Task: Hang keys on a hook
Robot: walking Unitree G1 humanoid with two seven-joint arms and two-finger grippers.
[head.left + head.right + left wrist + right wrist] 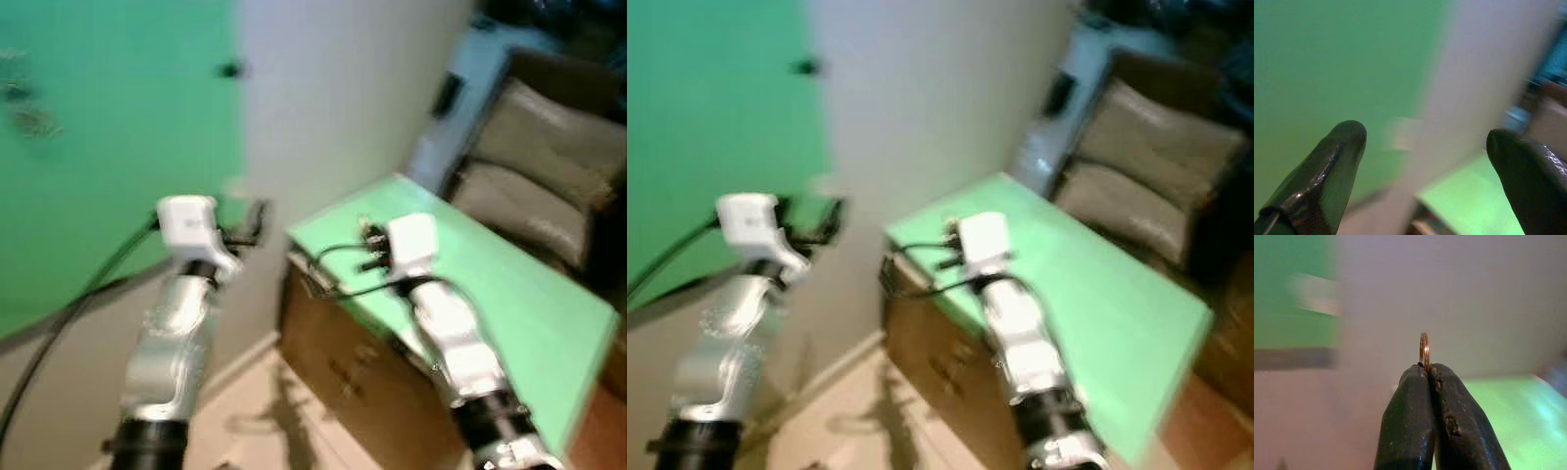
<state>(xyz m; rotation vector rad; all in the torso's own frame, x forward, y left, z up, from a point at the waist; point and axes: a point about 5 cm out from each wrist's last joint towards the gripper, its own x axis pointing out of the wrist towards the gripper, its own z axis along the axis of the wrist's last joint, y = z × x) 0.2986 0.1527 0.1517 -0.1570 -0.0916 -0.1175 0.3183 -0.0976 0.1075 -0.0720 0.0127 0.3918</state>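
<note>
The right end effector (1426, 369) is clamped on the key ring (1423, 348), which pokes beyond its tips, probably to slip over a hook; the wall (333, 98) lies ahead, the green tabletop (509, 294) below; the left end effector (1425, 147) is spread apart, empty.

Blurred throughout. Green panel (108, 147) on the left, covering the upper wall, bare beige wall below. White wall (333, 98) in the middle, meeting the green panel along a vertical edge. Small dark fitting (229, 70) at that edge, high up, too blurred to identify. Pale plate (235, 188) lower on the same edge. Green tabletop (509, 284) on the right, over a brown cabinet (343, 372) standing against the white wall. Beige cushions (539, 166) stacked beyond the tabletop on a dark seat. Light floor (265, 411) below, with a pale skirting along the wall.
</note>
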